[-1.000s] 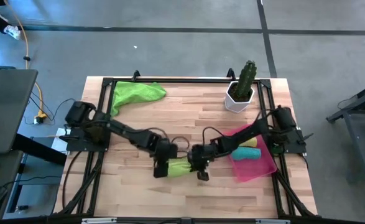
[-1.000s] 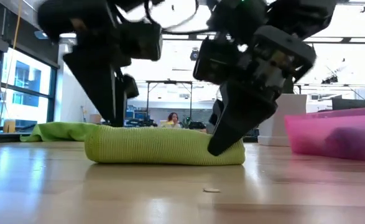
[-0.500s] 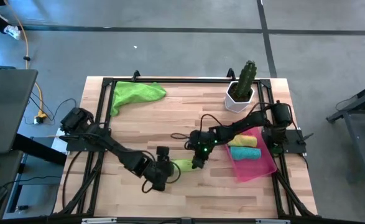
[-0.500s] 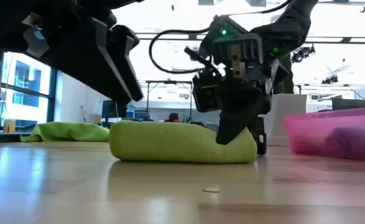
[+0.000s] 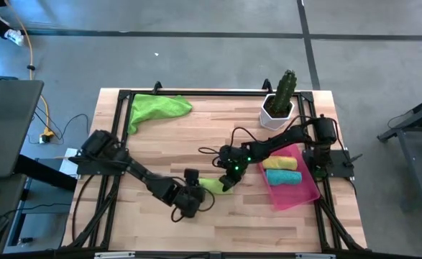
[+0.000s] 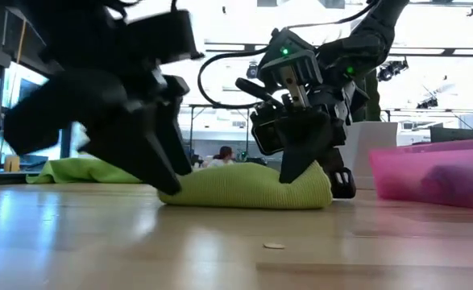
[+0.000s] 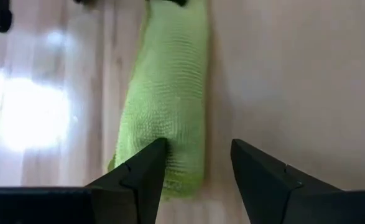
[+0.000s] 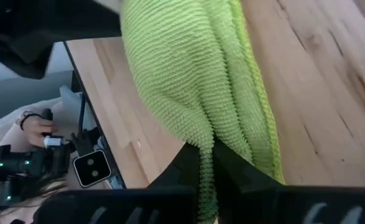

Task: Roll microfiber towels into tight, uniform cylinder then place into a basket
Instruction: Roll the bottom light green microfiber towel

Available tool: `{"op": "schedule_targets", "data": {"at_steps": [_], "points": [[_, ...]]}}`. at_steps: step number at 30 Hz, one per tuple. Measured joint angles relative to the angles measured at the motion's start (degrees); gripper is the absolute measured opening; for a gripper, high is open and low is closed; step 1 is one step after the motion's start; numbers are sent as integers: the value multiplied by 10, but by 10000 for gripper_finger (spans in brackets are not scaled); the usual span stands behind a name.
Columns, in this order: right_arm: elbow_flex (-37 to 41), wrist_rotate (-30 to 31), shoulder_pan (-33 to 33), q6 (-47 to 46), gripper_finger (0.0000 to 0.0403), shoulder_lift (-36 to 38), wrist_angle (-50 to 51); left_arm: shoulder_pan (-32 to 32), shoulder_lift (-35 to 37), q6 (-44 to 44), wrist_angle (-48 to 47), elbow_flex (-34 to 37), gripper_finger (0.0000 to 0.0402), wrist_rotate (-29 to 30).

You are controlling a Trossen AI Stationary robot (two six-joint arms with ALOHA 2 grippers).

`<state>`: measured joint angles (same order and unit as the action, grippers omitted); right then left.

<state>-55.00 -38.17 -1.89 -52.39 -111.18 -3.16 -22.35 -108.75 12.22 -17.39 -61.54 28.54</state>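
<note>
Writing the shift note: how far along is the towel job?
Done: a yellow roll and a teal roll lie in the basket. In hand: the right gripper is shut on one end of the rolled lime towel at mid-table; the left gripper is open at its other end. Left: getting this roll into the basket, then the second lime towel, unrolled at the back left corner.

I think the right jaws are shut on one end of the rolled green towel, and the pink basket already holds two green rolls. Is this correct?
Not quite. The right gripper does pinch the rolled green towel, but the high view shows the pink basket holding one yellow roll and one teal roll, not two green ones.
</note>
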Motion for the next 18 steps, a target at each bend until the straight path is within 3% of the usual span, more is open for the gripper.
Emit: {"op": "schedule_targets", "data": {"at_steps": [6, 9, 11, 15, 18], "points": [[0, 0, 0, 6, 1, 0, -2, 25, -16, -18, 9, -1, 172, 8], [0, 0, 0, 22, 6, 0, -3, 41, -19, -24, 11, -1, 172, -15], [0, 0, 0, 47, 18, 0, -6, 55, -19, -15, 9, -2, 172, -60], [0, -14, 3, 111, 58, 1, -8, 90, -15, 32, -5, -4, 172, -203], [0, -26, 12, 149, 90, 4, -10, 99, -15, 63, -13, -5, 172, -250]]}}
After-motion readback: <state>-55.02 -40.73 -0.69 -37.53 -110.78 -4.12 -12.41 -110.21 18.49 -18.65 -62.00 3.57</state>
